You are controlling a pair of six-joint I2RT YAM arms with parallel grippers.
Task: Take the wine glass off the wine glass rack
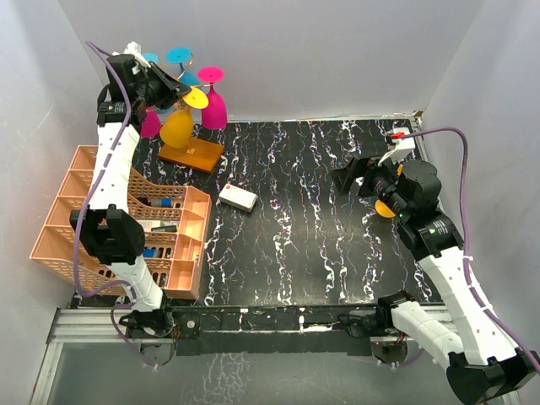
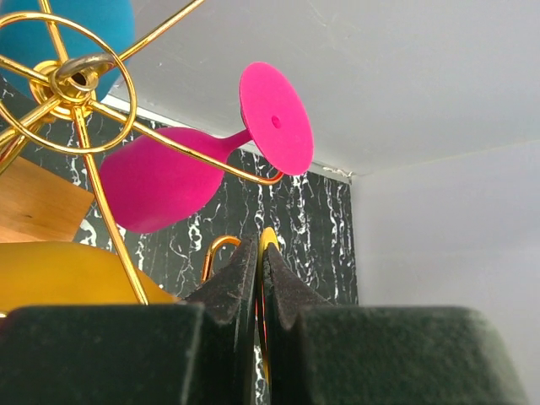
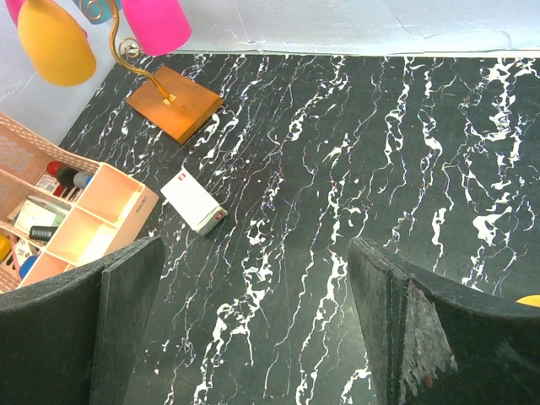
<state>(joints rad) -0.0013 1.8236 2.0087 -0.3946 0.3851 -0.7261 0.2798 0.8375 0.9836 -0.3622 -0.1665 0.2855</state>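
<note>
The gold wire wine glass rack point(image 1: 187, 80) stands on its orange-brown wooden base point(image 1: 191, 153) at the far left. Several coloured glasses hang upside down from it: a yellow wine glass point(image 1: 177, 128), a pink one point(image 1: 214, 108) and blue ones. My left gripper point(image 1: 180, 89) is up at the rack, shut on the thin round foot of the yellow glass point(image 2: 268, 239). The yellow bowl point(image 2: 59, 274) hangs low left, and the pink glass point(image 2: 169, 181) sits on a gold arm ahead. My right gripper point(image 1: 354, 173) is open and empty over the right of the table point(image 3: 253, 321).
A peach lattice basket point(image 1: 118, 219) with small items stands along the left edge. A white box point(image 1: 238, 197) lies on the black marbled table near the rack base point(image 3: 173, 103). A small orange-yellow object point(image 1: 386, 208) shows beside my right wrist. White walls surround the table.
</note>
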